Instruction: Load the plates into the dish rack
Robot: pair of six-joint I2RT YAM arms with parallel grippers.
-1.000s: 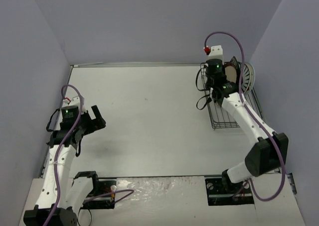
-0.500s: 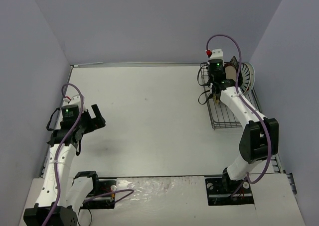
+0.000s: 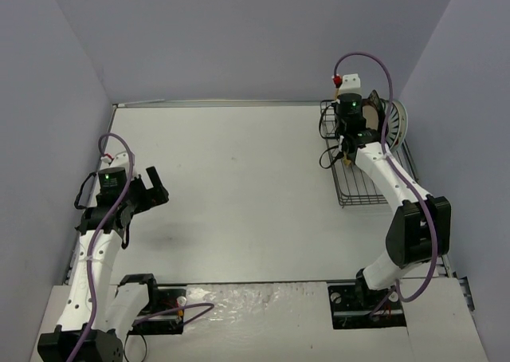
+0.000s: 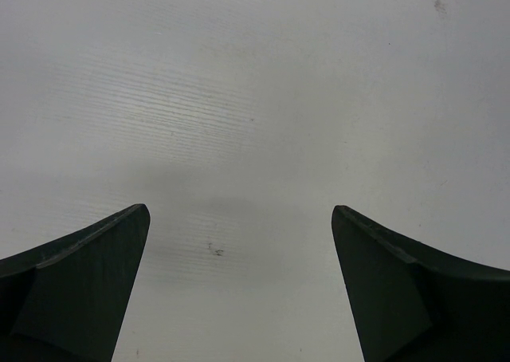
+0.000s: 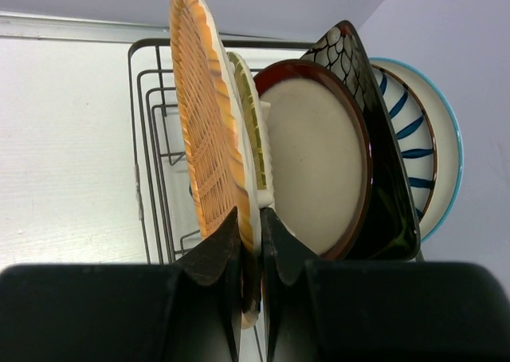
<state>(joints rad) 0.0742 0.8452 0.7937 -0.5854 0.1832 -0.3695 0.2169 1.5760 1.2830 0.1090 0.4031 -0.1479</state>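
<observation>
Right gripper [image 5: 249,221] is pinching the woven plate [image 5: 207,123] in the dish rack [image 5: 149,115]; unseated, it could topple. Left gripper [image 4: 239,209] is gaping, empty.

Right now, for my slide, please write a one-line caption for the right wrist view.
Right gripper pinches the woven yellow plate, upright in the dish rack beside other plates.
</observation>
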